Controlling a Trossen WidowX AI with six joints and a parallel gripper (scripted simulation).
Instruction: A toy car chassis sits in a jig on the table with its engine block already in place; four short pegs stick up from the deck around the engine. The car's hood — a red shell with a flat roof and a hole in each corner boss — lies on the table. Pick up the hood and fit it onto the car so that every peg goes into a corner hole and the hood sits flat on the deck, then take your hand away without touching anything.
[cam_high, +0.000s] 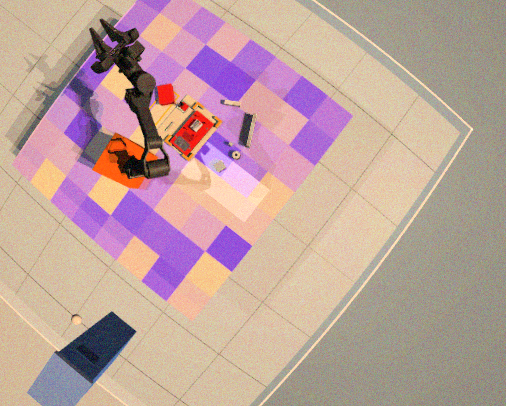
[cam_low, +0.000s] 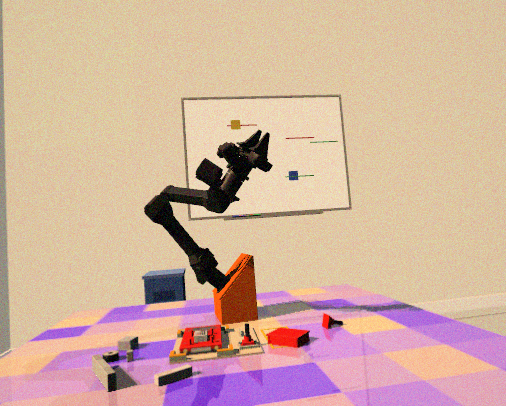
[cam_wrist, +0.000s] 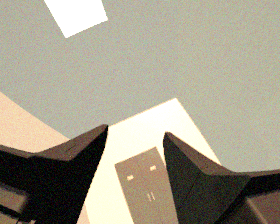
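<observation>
The red hood (cam_high: 165, 94) (cam_low: 288, 337) lies on the patterned table top beside the jig board, roof up. The red car chassis (cam_high: 188, 142) (cam_low: 186, 343) sits in the cream jig (cam_high: 159, 116) (cam_low: 191, 356) with yellow corner pieces. The pale grey engine block (cam_high: 196, 125) (cam_low: 201, 334) stands in the chassis; the pegs are too small to make out. My gripper (cam_high: 96, 25) (cam_low: 264, 133) (cam_wrist: 136, 133) is open and empty, raised high above the table and pointing up, far from hood and chassis. The wrist view shows neither.
A small red part with a black stick (cam_low: 246, 336) stands on the jig board. Another red-and-black part (cam_low: 326, 321) lies beyond the hood. Grey bars (cam_high: 247, 130) (cam_low: 173, 375), a small wheel (cam_high: 233, 155) and a grey block (cam_high: 218, 166) lie beyond the chassis. The arm stands on an orange base (cam_low: 237, 302).
</observation>
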